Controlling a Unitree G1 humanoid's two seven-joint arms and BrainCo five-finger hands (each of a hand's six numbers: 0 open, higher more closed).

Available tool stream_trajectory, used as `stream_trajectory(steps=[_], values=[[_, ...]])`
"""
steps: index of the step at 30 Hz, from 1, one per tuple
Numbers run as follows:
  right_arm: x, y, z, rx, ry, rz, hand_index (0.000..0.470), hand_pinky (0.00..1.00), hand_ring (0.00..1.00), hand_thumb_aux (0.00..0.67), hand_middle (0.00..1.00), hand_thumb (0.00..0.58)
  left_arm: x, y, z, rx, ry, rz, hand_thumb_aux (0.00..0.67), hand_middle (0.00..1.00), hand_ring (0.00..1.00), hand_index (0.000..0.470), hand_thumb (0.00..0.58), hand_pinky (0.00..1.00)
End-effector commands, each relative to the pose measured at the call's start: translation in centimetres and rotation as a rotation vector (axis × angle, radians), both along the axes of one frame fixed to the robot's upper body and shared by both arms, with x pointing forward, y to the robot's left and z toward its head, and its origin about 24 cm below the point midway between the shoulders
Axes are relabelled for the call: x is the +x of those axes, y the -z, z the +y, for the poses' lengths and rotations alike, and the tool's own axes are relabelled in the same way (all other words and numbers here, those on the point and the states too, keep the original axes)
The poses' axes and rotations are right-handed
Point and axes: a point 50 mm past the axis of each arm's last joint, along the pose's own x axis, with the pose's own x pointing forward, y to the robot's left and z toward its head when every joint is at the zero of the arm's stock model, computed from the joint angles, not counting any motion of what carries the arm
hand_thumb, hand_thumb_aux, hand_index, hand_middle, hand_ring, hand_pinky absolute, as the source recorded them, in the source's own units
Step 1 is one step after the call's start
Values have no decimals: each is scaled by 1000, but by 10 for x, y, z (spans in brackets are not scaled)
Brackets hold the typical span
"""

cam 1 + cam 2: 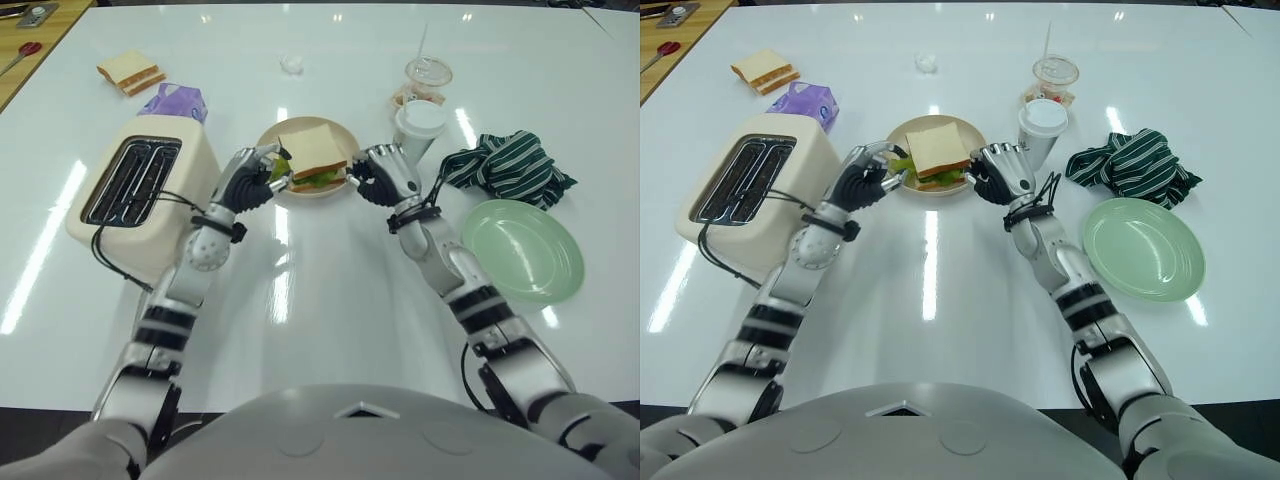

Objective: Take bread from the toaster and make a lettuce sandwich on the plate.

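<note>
You are holding both hands clenched on either side of the sandwich plate

Your left hand (250,180) is hovering with curled fingers over the left rim of the beige plate (345,133), and a leaf of lettuce (281,166) is showing by its fingertips. Your right hand (382,175) is hovering curled at the opposite rim, just beside the sandwich's right edge. The sandwich (318,148) is lying between the two hands, with its top slice covering green lettuce and a bottom slice. The toaster (140,190) is standing on the desk (330,290) just outside your left hand. A purple bag (175,100) and spare bread slices (130,72) are lying farther beyond that hand. A lidded paper cup (420,125) is standing just past your right hand, while a striped cloth (505,165) and a green plate (525,250) are lying out to that hand's outer side
</note>
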Motion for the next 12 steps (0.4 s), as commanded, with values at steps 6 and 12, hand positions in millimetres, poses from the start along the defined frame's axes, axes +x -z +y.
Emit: stream_trajectory(steps=[6, 12], values=[[-56, 18, 2, 570, -19, 95, 0, 0, 0, 0, 0, 0, -47, 16, 10, -454, -55, 113, 0, 0, 0, 0, 0, 0], [-57, 21, 4, 603, 21, 103, 0, 0, 0, 0, 0, 0, -50, 31, 6, -505, -77, 135, 0, 0, 0, 0, 0, 0]])
